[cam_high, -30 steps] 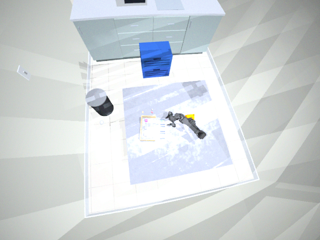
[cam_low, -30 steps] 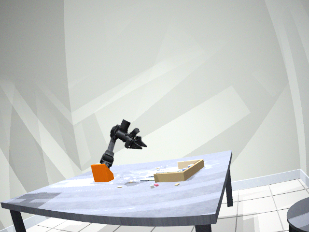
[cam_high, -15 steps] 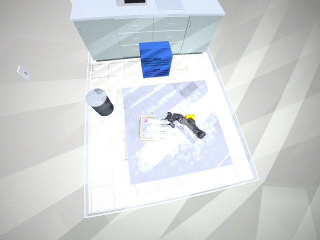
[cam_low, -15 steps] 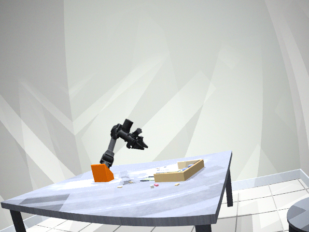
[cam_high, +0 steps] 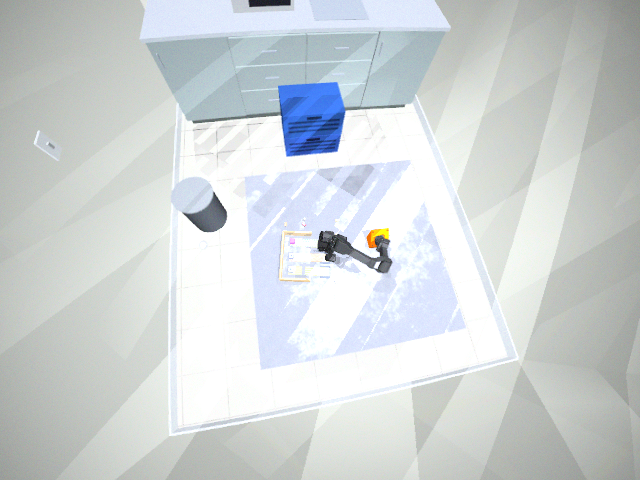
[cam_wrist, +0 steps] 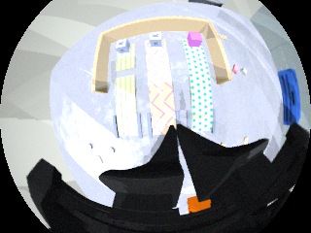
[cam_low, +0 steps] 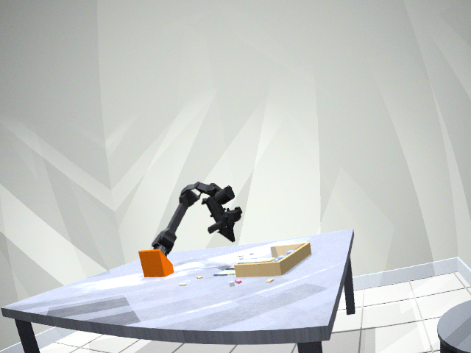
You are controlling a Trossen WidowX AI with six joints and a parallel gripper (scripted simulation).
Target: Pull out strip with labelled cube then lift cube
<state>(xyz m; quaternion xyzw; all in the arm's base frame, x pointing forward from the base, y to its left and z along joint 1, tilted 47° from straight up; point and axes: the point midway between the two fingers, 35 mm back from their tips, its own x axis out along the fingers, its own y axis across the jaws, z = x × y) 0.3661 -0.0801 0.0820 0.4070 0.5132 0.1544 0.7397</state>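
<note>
My gripper [cam_low: 233, 240] [cam_wrist: 175, 127] is shut and empty, above the near ends of the strips. In the wrist view, the left strip, green-yellow striped [cam_wrist: 126, 99], shows a gap across it; a pale cube with a dark mark [cam_wrist: 122, 46] [cam_high: 291, 269] is at its far end. The middle zigzag strip [cam_wrist: 159, 68] shows no open gap, though its colour turns from pale to peach partway; another marked pale cube [cam_wrist: 155, 39] [cam_high: 291, 255] sits at its far end. The right teal-dotted strip [cam_wrist: 200, 97] looks continuous and carries a magenta cube [cam_wrist: 194, 39] [cam_high: 292, 241]; no label is discernible on it.
A three-sided wooden frame [cam_high: 281, 258] [cam_low: 258, 270] [cam_wrist: 151, 24] surrounds the far ends of the strips. Low grey rails [cam_wrist: 140, 125] flank their near ends. A small red piece [cam_low: 238, 281] [cam_wrist: 234, 69] and a whitish one [cam_low: 231, 283] [cam_wrist: 244, 71] lie outside the frame.
</note>
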